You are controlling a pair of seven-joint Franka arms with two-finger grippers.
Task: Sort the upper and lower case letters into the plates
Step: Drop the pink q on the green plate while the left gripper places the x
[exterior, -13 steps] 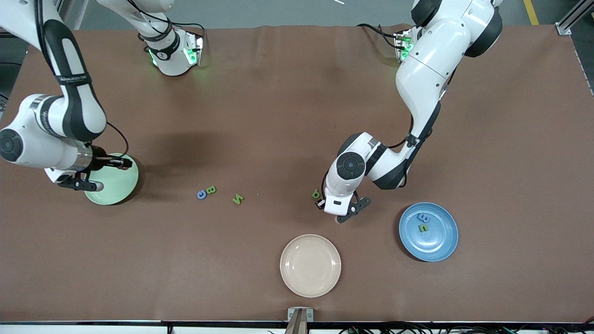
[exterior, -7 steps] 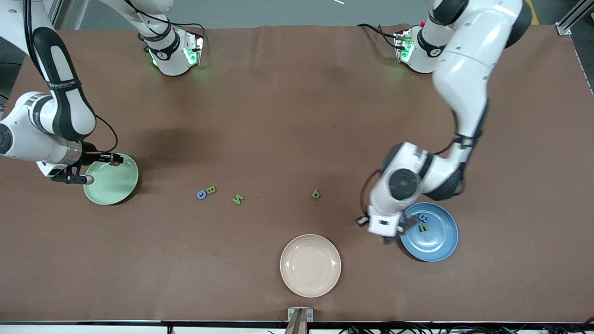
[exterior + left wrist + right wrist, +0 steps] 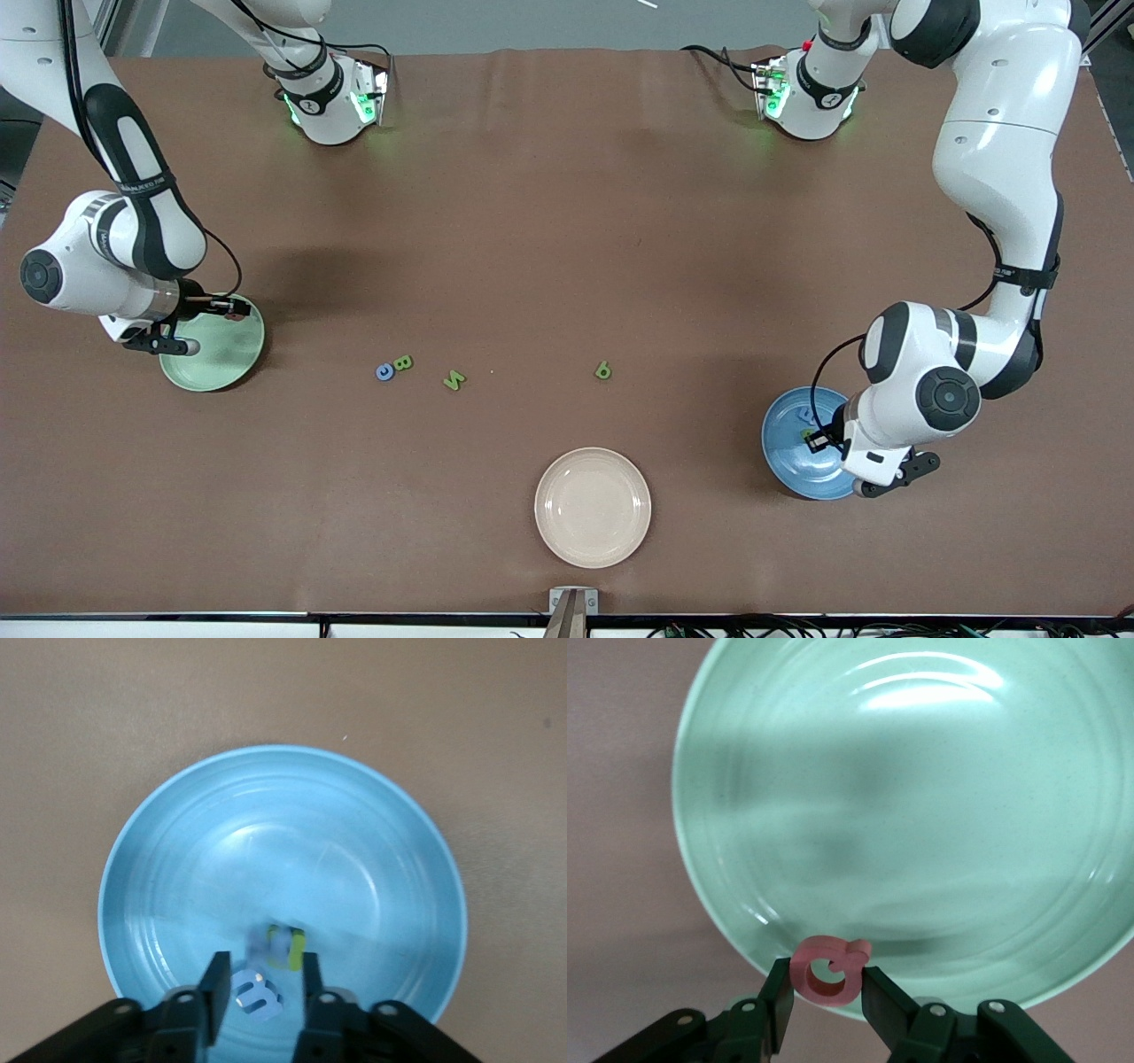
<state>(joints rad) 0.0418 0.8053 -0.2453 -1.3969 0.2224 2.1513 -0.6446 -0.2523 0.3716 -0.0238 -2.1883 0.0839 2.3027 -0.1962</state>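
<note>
Your left gripper (image 3: 261, 985) hung over the round blue plate (image 3: 159, 859), jaws parted, nothing held. Your right gripper (image 3: 822, 1003) pinched the pink-red chunky letter (image 3: 827, 969) over the mint-green plate's (image 3: 939, 815) upper-right rim. Next, I judged: release.

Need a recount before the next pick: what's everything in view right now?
Mint plate: one, right arm's end.
Blue plate: one, left arm's end.
Cream plate: one, nearest the camera.
Table letters: four, one blue, three green, in a row mid-table.
Plated letters: seemingly three, blue and green, in Blue plate.
Pink letter: one, held.
Right gripper: shut on Pink letter, over Mint plate's rim.
Left gripper: open, over Blue plate.
</note>
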